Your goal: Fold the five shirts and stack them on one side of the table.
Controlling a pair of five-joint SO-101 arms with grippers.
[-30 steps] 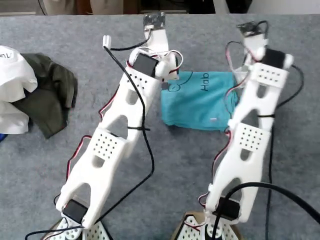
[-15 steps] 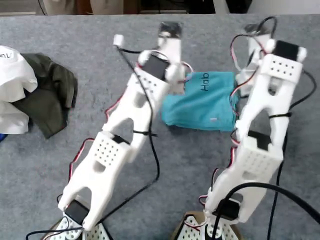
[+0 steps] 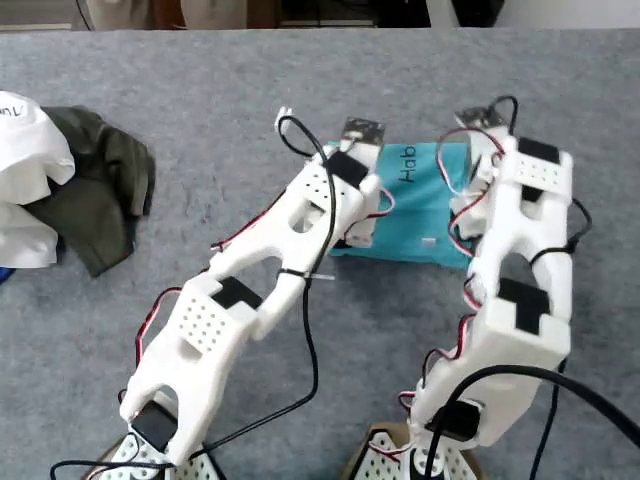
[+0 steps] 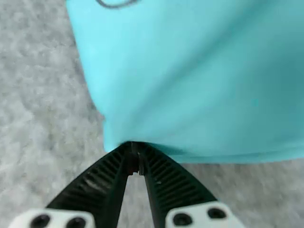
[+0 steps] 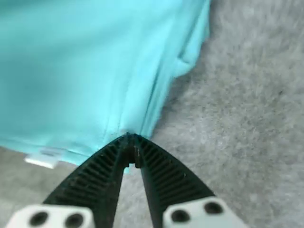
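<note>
A teal shirt [image 3: 415,205] lies folded into a rectangle on the grey table, between the two arms. My left gripper [image 4: 134,153] is shut, its empty tips resting on the teal shirt [image 4: 190,76] at its near left corner. At the right side my right gripper [image 5: 131,144] is also shut, its empty tips resting against the layered edge of the teal shirt [image 5: 80,66] beside a small white tag [image 5: 45,159]. In the high view both wrists hang over the shirt's sides and hide the fingers.
A crumpled white shirt [image 3: 25,175] and a dark olive shirt [image 3: 105,185] are heaped at the table's left edge, with a bit of blue cloth [image 3: 4,272] below them. Bare grey table [image 3: 200,90] lies between the pile and the arms.
Both arms drew back from the shirt's far edge towards its near edge and came down onto the cloth. The shirt itself has barely shifted.
</note>
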